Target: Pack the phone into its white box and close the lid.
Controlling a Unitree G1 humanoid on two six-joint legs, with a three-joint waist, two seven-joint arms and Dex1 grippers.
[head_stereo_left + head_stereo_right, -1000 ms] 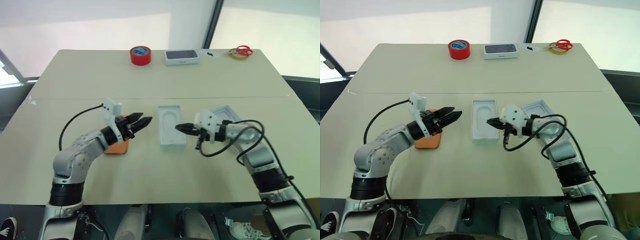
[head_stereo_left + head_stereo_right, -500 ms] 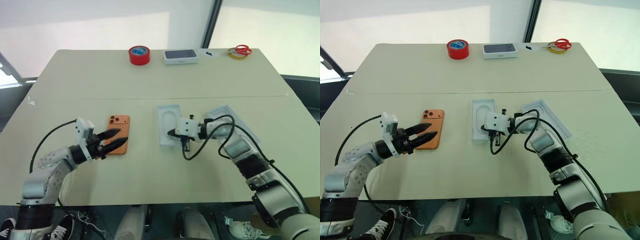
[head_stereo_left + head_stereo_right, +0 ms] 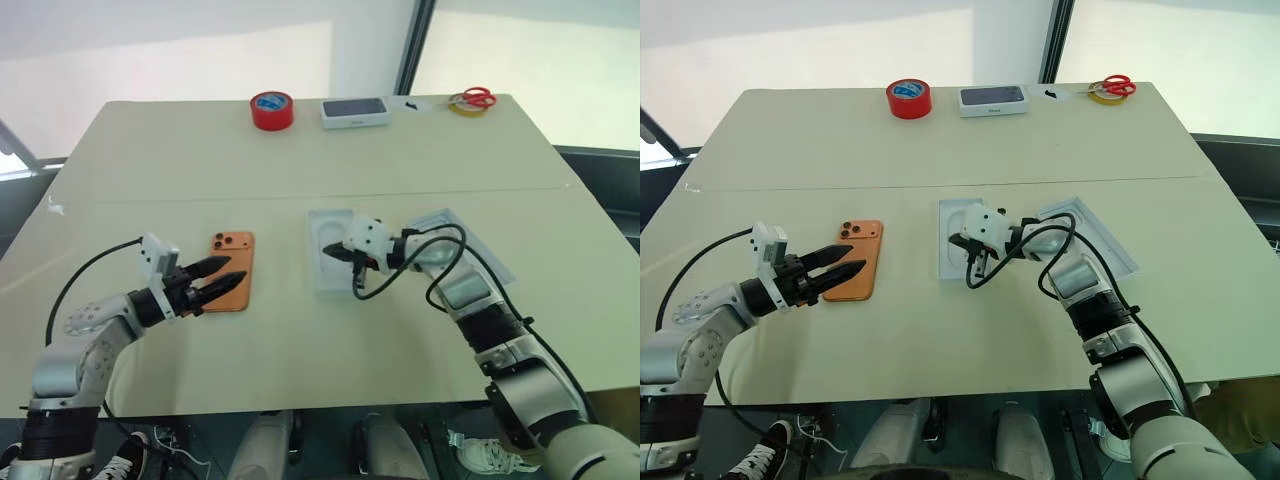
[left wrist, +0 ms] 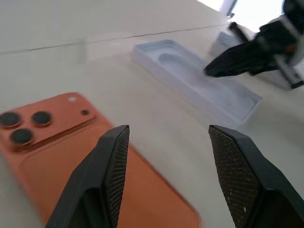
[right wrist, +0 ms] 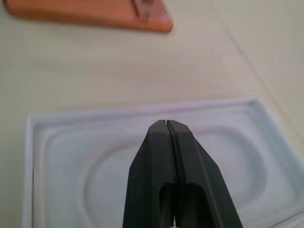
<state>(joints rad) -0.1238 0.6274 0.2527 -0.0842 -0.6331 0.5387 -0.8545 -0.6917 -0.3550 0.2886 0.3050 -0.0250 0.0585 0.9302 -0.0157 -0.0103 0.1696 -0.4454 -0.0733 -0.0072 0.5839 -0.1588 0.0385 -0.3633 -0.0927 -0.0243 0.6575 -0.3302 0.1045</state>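
Two hands work over one beige counter [image 3: 400, 330] with a seam line running across its middle. Item one: the phone [image 3: 231, 271], orange, lying flat with its camera lenses at the far end, on the robot's left half of the counter, bare surface on every side. Item two: the left hand [image 3: 228, 283], fingers apart, tips over the near right edge of the phone; the wrist view shows the two fingers [image 4: 111, 166] spread with the phone below and between them, no contact to be made out. Item three: a thin white moulded tray [image 3: 333, 248] at counter centre, well apart from the phone, with a strip of open counter between them. Item four: the right hand [image 3: 329, 251], fingers pressed together, tips over the tray's recessed middle. Item five: a white rectangular box part [image 3: 1095, 238], lying skewed just beside the tray on the robot's right, partly covered by the right arm; whether it is the box or the lid cannot be told. Along the far edge: red tape roll [image 3: 272, 109], white box with a dark top [image 3: 354, 112], scissors [image 3: 472, 98]. Near edge of the counter is clear of objects, apart from the arms.
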